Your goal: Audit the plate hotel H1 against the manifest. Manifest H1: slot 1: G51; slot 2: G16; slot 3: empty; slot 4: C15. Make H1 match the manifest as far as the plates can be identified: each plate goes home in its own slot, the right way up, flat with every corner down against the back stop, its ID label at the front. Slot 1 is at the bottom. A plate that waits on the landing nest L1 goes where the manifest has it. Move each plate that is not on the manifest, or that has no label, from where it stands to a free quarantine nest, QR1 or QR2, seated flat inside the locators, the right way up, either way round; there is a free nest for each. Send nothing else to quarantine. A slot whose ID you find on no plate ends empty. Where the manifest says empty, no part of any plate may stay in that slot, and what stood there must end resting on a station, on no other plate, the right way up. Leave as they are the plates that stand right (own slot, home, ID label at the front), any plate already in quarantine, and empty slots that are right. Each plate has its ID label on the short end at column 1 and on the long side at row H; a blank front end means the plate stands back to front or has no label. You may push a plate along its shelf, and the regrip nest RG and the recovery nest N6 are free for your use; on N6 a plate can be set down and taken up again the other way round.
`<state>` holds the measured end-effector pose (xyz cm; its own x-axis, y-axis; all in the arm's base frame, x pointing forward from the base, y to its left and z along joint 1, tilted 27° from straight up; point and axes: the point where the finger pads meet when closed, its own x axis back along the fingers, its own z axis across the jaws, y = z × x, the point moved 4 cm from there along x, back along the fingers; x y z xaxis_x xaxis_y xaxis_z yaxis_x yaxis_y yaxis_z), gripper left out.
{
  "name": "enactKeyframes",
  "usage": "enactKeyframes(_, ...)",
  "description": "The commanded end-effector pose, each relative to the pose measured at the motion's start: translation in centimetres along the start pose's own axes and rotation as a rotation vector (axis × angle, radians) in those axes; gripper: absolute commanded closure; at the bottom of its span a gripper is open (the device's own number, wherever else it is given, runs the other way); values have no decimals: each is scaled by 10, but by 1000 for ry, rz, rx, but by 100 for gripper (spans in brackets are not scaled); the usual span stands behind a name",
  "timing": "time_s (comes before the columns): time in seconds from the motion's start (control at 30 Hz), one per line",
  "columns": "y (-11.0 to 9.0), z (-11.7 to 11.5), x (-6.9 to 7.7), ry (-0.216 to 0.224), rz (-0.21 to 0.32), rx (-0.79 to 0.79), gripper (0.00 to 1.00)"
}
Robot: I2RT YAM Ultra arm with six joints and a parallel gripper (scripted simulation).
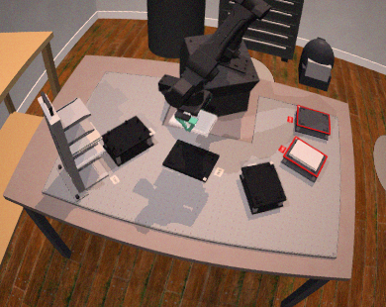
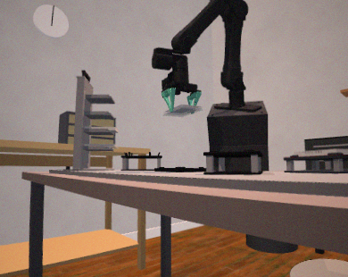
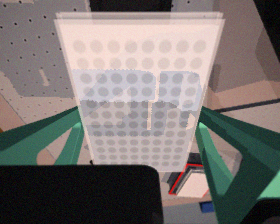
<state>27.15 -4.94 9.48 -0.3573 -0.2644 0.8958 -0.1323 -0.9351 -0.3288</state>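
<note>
Top looks down—exterior table-level—wrist close; all share plate point(image 3: 142, 90).

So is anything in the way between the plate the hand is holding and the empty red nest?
Nothing visible. The hand carries the plate high above the table, beside the arm's base. The far red nest looks free; the near one holds a white plate.

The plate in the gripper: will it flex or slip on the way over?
The plate looks like a flat, rigid well plate, so flexing seems unlikely. The gripper pinches only its two long sides in mid-air, with nothing beneath, so it could slip or tilt if jolted. It probably weighs little.
</note>
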Motion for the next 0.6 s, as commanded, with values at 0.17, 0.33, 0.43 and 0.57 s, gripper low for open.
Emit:
enactKeyframes(0.17, 3, 11, -11, 45, -22, -1, 14)
enactKeyframes(0.33, 3, 12, -24, 45, -22, -1, 14)
enactKeyframes(0.43, 3, 13, -32, 45, -22, -1, 14)
enactKeyframes(0.57, 3, 14, -38, 45, -22, -1, 14)
